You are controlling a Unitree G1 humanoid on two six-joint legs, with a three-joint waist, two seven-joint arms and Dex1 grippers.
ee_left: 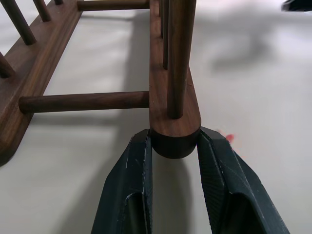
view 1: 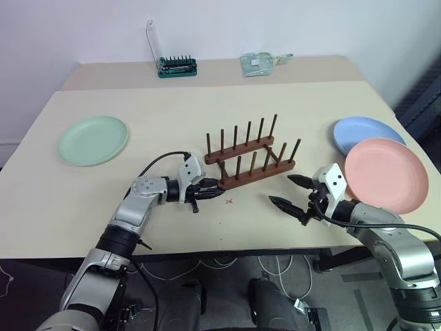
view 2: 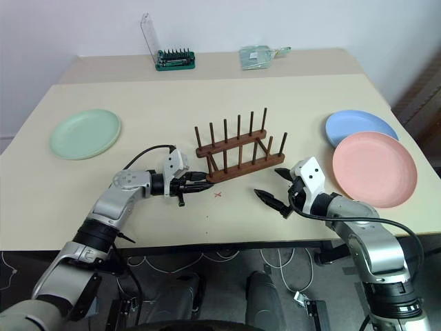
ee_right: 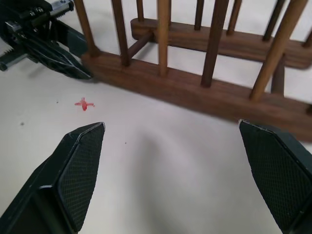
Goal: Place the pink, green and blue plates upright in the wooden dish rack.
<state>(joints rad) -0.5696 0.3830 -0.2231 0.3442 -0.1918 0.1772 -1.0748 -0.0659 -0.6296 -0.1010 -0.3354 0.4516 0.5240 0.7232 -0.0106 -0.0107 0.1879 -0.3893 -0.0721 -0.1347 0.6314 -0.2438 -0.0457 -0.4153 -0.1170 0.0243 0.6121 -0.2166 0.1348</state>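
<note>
gripping wooden dish rack [view 1: 249, 160] rail end, left gripper [ee_left: 174, 161], right gripper [view 1: 289, 194] jaws wide

Empty wooden dish rack [view 1: 249, 158] mid-table; green plate [view 1: 93, 140], blue plate [view 1: 366, 132], pink plate [view 1: 386, 175] flat.

Rack [view 1: 249, 157] mid-table [view 1: 172, 110], one plate [view 1: 93, 140] left, two plates [view 1: 375, 155] right.
</note>
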